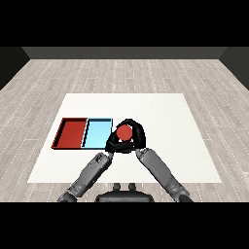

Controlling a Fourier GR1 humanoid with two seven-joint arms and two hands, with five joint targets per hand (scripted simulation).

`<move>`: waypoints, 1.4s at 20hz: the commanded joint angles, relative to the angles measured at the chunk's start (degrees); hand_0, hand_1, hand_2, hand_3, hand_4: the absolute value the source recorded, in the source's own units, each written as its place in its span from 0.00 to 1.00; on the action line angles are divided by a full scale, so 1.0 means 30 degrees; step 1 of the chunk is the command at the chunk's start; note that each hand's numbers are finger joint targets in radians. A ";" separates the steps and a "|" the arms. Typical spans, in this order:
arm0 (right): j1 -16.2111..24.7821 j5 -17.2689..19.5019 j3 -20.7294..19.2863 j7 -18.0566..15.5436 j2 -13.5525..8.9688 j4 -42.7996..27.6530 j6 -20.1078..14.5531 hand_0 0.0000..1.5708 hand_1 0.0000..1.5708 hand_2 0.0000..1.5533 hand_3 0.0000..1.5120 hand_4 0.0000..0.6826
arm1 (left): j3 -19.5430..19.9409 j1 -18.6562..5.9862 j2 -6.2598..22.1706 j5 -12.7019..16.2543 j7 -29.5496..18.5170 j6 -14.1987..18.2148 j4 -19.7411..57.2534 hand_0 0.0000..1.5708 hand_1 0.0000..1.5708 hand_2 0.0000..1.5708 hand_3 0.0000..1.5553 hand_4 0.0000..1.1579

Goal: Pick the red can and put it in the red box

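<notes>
Just right of the two trays, near the middle of the white rectangular table, stands the small red cylindrical can. Only its round red top shows, plain and flat-coloured, no label readable; the body is hidden by the fingers around it. Can looks upright, seen from above as a disc.

Right black hand curls round the can from the right and far side, fingers arching over the back of it, so this hand is grasping the can. Left black hand sits against the can's left and near side, fingers bent in toward it; whether it truly grips or only touches, cannot tell. Both hands meet round the can, ringing it in black.

Two grey forearms come up from the table's near edge and converge at the can, left one from lower left, right one from lower right.

Shallow red rectangular tray lies toward the table's left edge, dark rim, nothing in it. Shallow light blue rectangular tray lies touching its right side, also holding nothing. Can is outside both trays, just beside the blue tray's right rim, the left hand overlapping that tray's near right corner. Whether the can rests on the table or is lifted, cannot tell.
</notes>
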 commanded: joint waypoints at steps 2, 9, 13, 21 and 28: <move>0.0866 0.0034 -0.0352 0.0729 0.0012 -0.1924 0.0179 1.00 1.00 0.95 0.93 0.91 | -0.0808 -0.1850 -0.0349 0.1047 0.0571 0.3378 0.0865 1.00 1.00 1.00 0.99 0.97; 0.0150 -0.0515 0.0260 -0.0043 0.0217 -0.0677 -0.0395 1.00 1.00 0.95 0.93 0.93 | -0.0102 -0.0491 -0.0345 -0.0247 0.2272 0.2807 -0.0788 1.00 1.00 1.00 0.96 0.97; -0.0125 -0.1073 -0.0095 -0.0799 0.0220 0.0382 0.0130 1.00 1.00 0.94 0.92 0.92 | -0.0196 0.0146 -0.0347 -0.0025 0.1459 0.2566 -0.0701 1.00 1.00 1.00 0.96 0.98; -0.0166 0.0959 0.0656 0.2231 -0.0447 0.0118 0.0311 0.00 0.00 0.00 0.00 0.00 | -0.0181 -0.0637 -0.0353 0.0105 0.0309 0.3318 0.0242 1.00 1.00 1.00 0.96 0.97; -0.0158 0.1982 0.0160 0.2026 0.0221 0.0284 0.0277 0.00 0.00 0.00 0.00 0.00 | -0.0604 0.0704 -0.0349 -0.1120 0.0479 0.3901 -0.1084 1.00 1.00 1.00 0.96 0.97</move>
